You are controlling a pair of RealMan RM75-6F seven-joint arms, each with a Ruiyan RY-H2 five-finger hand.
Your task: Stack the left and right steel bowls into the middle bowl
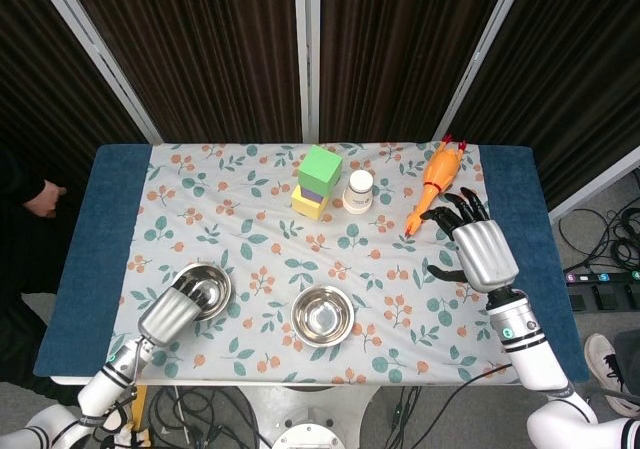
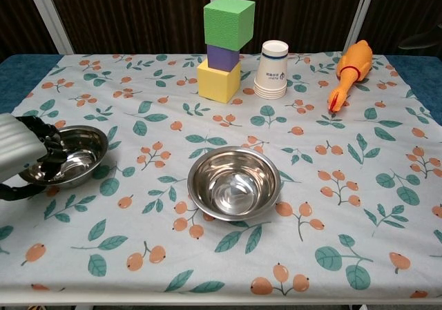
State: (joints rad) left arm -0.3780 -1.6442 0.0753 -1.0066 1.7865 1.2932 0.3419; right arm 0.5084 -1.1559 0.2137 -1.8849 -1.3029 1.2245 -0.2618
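Note:
Two steel bowls show on the floral cloth. The left bowl (image 1: pixel 208 284) (image 2: pixel 79 151) sits at the front left. My left hand (image 1: pixel 172 311) (image 2: pixel 21 151) grips its near-left rim, with fingers curled inside the bowl and the thumb under the edge. The middle bowl (image 1: pixel 322 315) (image 2: pixel 233 183) stands alone at the front centre with nothing visible inside. My right hand (image 1: pixel 478 244) hovers at the right side of the table with fingers spread, holding nothing; the chest view shows only a bit of its fingers. I see no third bowl in either view.
A stack of green, purple and yellow blocks (image 1: pixel 318 181) (image 2: pixel 226 47) stands at the back centre. Beside it are white paper cups (image 1: pixel 359 191) (image 2: pixel 273 70). An orange rubber chicken (image 1: pixel 438 179) (image 2: pixel 349 72) lies just beyond my right hand.

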